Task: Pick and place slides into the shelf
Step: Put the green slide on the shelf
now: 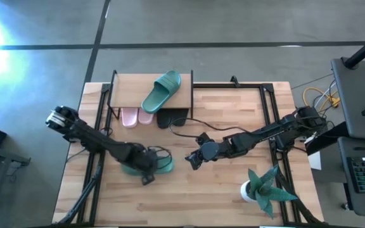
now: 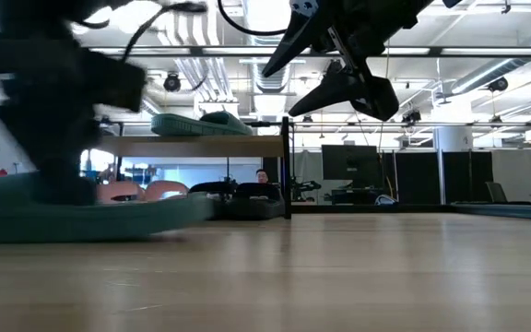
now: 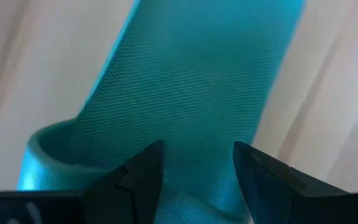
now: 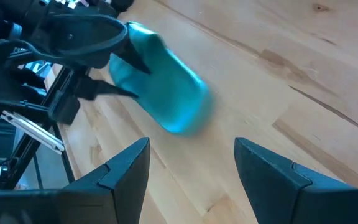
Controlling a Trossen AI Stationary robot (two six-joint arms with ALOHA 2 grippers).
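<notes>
On the wooden tabletop [image 1: 233,196], the shelf [image 1: 185,82] near the far edge holds five slides; the last teal slide [image 1: 165,166] lies mid-tabletop under the spread left claw [image 1: 152,166], right claw [image 1: 192,159] spread nearby.

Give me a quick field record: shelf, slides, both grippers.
shelf top: one teal slide lying on the shelf
under shelf: pink pair on the left, black slides on the right
on table: second teal slide, near the front left
left gripper: open, fingers down over the table's teal slide
right gripper: open, empty, raised above mid table, facing that slide
other: potted plant at front right
</notes>
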